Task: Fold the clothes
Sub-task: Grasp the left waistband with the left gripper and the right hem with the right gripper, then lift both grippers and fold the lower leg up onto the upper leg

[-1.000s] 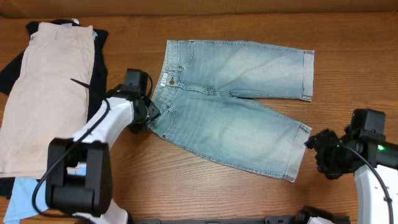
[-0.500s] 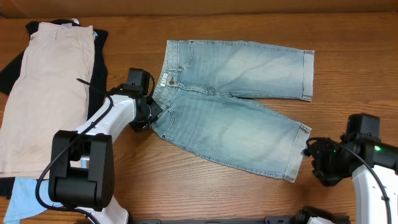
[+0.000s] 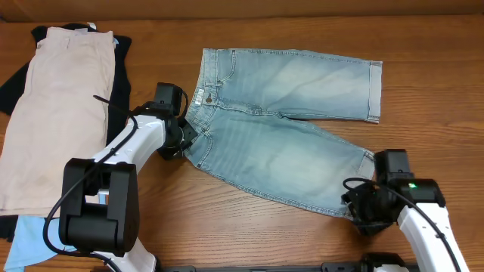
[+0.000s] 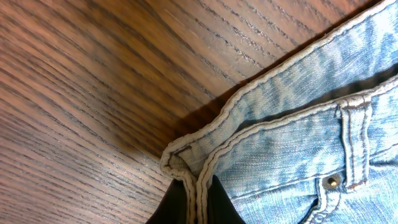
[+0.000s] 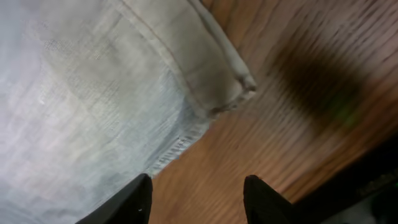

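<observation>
The pair of light-wash faded blue denim shorts lies flat and open in the middle of the brown wooden counter, waistband to the left and both legs running right. The upper leg lies level and ends in a cuffed hem; the lower leg slants down to the right, so the two legs spread apart in a V. The left gripper is at the lower corner of the waistband. Its wrist view shows its two dark fingers pressed together on the folded, stitched edge of the denim, pinching that corner just above the wood, with a small metal rivet near a belt loop to the right. The right gripper is at the bottom corner of the lower leg's hem. In its wrist view its fingers stand spread wide, with bare wood between them and the rolled hem corner just beyond the tips, not touched. Well apart, at the counter's left edge, a pair of beige shorts lies on a dark navy garment, and a corner of thin sky-blue fabric shows below them.
</observation>
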Motion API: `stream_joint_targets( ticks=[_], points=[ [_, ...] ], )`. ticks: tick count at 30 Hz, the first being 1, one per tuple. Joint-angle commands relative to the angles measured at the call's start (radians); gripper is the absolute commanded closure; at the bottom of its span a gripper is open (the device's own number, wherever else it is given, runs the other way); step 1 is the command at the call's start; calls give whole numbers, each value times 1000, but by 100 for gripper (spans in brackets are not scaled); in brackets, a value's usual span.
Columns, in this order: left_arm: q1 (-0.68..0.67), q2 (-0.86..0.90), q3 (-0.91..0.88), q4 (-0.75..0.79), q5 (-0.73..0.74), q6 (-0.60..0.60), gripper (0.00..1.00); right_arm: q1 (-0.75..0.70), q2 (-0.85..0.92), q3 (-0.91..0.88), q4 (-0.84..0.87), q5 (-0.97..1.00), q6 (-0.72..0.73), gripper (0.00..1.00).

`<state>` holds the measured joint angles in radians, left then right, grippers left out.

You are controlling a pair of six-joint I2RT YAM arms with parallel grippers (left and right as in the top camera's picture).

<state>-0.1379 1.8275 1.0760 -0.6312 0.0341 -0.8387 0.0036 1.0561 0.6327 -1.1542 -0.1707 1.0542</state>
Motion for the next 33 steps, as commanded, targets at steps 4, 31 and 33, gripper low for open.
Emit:
stream_joint_targets(
  ticks=[4,31,33],
  points=[
    [-3,51,-26,2,-15,-21,96,75,45,-5,40,110,159,49],
    [7,45,14,-38,-16,80,96,71,449,5,230,148,-36,96],
    [20,42,68,-113,-14,139,96,58,446,34,224,159,-55,96]
  ],
)
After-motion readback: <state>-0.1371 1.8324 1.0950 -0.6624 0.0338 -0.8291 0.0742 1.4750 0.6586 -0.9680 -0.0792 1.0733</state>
